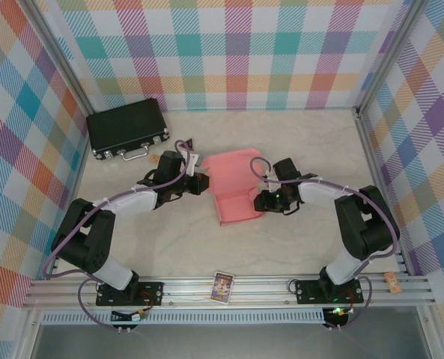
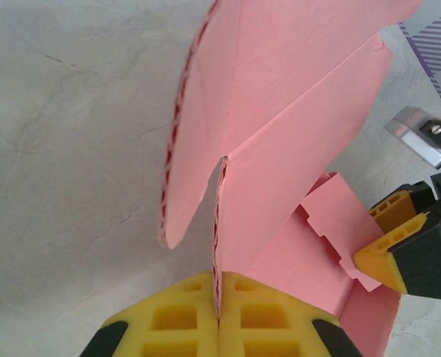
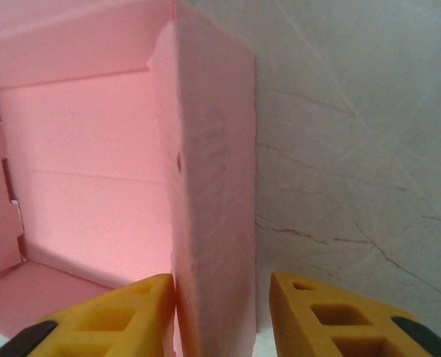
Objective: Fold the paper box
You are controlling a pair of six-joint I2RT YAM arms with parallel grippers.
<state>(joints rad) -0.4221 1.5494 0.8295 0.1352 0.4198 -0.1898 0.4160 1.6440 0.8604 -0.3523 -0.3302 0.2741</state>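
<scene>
The salmon-pink paper box (image 1: 233, 187) lies partly folded in the middle of the table, its lid panel raised toward the back and its walls standing up. My left gripper (image 1: 201, 183) is at its left side. In the left wrist view the yellow fingers (image 2: 219, 297) are shut on the thin edge of the lid panel of the paper box (image 2: 279, 149). My right gripper (image 1: 257, 198) is at the box's right side. It (image 3: 224, 312) stands open astride a doubled-over side wall (image 3: 213, 186): the left finger touches the wall, the right finger is a gap away from it.
A black hard case (image 1: 126, 129) with metal latches lies at the back left. A small printed card (image 1: 222, 286) rests on the front rail, and a small tan piece (image 1: 392, 281) sits at the front right. Plaid walls enclose the table on three sides.
</scene>
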